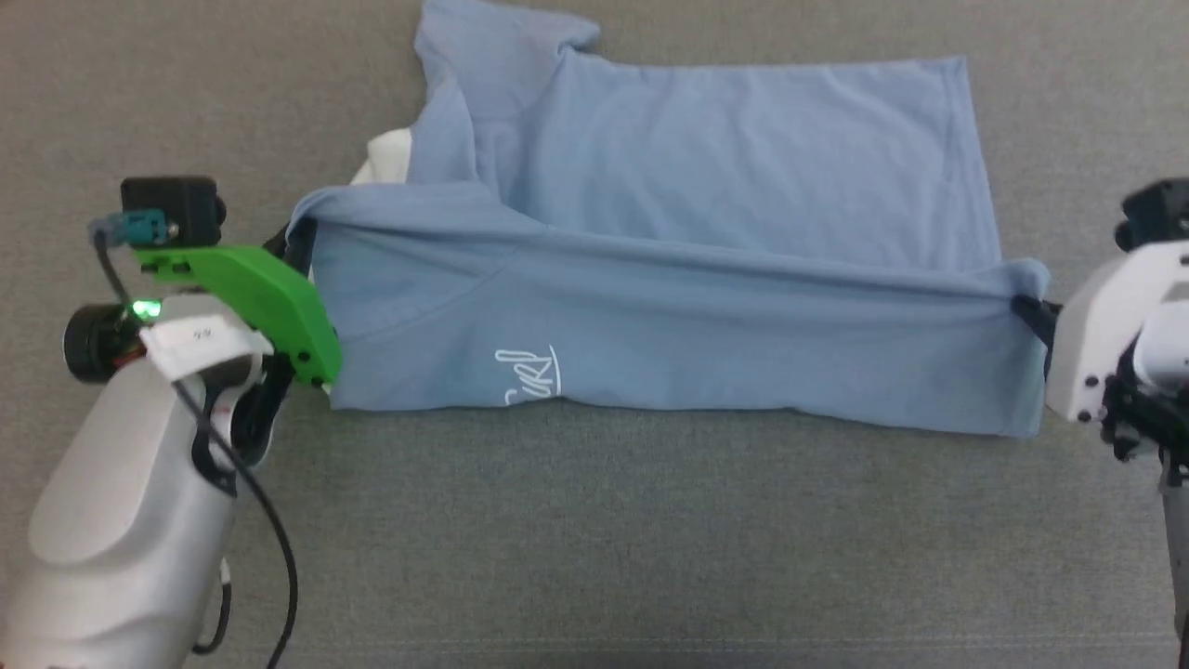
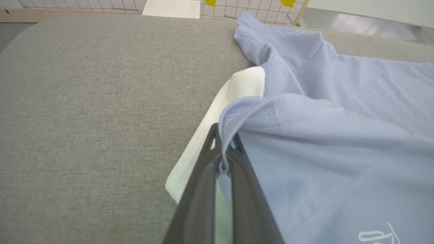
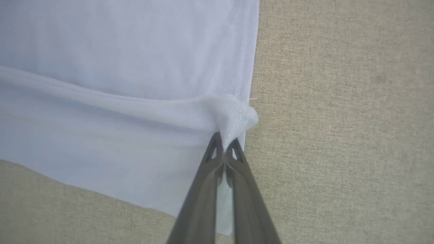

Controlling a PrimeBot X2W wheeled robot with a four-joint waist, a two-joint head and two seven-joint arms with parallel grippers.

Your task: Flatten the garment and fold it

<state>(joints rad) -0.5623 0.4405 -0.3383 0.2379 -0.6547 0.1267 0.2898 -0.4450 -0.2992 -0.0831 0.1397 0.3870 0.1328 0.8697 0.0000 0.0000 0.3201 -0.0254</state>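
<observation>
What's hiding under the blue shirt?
A white collar pokes out from under the shirt at the robot's left, lying on the grey surface. The shirt covers the rest, so anything else beneath it cannot be seen.

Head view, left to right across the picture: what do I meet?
left gripper → white collar → cursive logo → right gripper; both grippers pinch the garment.

On the garment [image 1: 706, 307], the folded blue layer covers most of the white collar [image 1: 388, 156], and the logo [image 1: 531, 376] is cut short by the near fold, unreadable. The far sleeve [image 1: 502, 37] is cut by the head view's top edge. Cloth hides the tips of the left gripper [image 2: 224, 144]; the right arm [image 1: 1129, 325] is cut off at the right.
</observation>
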